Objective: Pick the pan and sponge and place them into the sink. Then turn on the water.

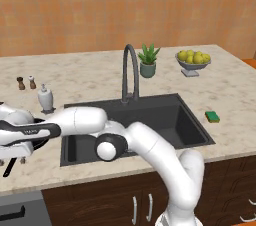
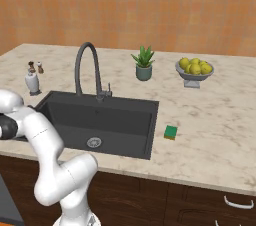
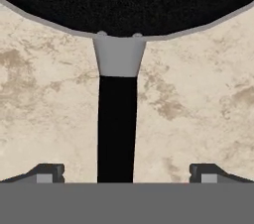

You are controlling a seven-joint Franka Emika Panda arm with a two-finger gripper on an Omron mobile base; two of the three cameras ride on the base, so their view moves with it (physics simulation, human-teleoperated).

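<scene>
The black pan [image 3: 124, 0] lies on the beige counter left of the sink [image 1: 170, 120], close up in the hand view. Its long black handle [image 3: 116, 129] runs down between my fingertips. My gripper [image 3: 127, 173] is open, hanging just above the handle and straddling it without touching. In the left base view my hand covers most of the pan, and only the handle's end [image 1: 8, 168] sticks out toward the counter's front edge. The green sponge [image 1: 212, 116] [image 2: 171, 132] rests on the counter right of the sink. No water is in view at the arched faucet [image 1: 129, 70].
A soap dispenser [image 1: 45, 97] and two small shakers [image 1: 26, 83] stand behind the pan. A potted plant [image 1: 148, 61] and a bowl of lemons [image 1: 193, 61] sit behind the sink. The sink basin [image 2: 100, 120] holds nothing but its drain.
</scene>
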